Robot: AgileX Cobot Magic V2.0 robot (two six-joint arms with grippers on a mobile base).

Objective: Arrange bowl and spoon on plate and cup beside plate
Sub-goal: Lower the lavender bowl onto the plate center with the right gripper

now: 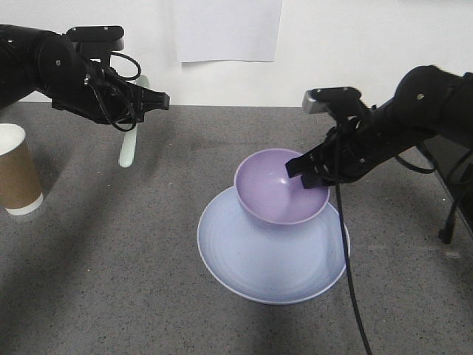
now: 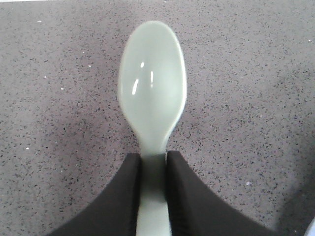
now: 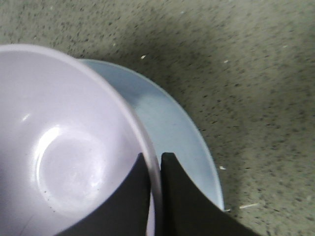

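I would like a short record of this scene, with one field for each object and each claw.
bowl: over the plate, rim pinched by right claw; contact with plate unclear
plate: flat on the table
spoon: handle gripped by left claw, scoop pointing up
cup: upright on table, apart from plate
left claw: shut on spoon
right claw: shut on bowl

Dark grey speckled tabletop [image 1: 111, 281], soft shadows across it. Plain white wall [image 1: 355, 44] behind, white paper sheet [image 1: 228, 29] on it
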